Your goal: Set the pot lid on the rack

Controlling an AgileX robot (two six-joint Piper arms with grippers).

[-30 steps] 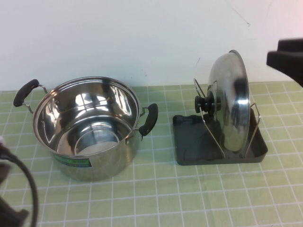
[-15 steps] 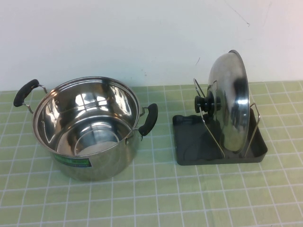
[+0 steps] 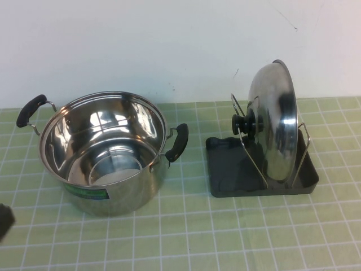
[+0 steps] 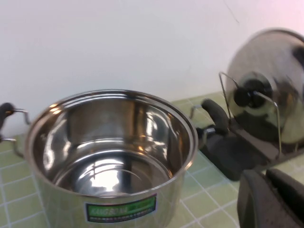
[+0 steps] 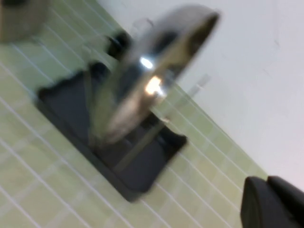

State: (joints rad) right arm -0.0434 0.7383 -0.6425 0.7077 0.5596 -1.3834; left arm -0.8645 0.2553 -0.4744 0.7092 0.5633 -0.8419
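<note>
Pot lid (image 3: 275,121) standing in rack (image 3: 225,169) at 3 o'clock; my left claw (image 4: 271,199) and right claw (image 5: 273,202), both closed and empty, risking toppling it if bumping.

I read this as a staged kitchen mock-up on a test bench: green grid-patterned mat (image 3: 186,237) as tabletop, bare white wall (image 3: 169,45) at 12 o'clock, only cookware present, a steel pot (image 3: 104,152) at 9 o'clock, lid rack (image 3: 225,175) at 3 o'clock.
</note>
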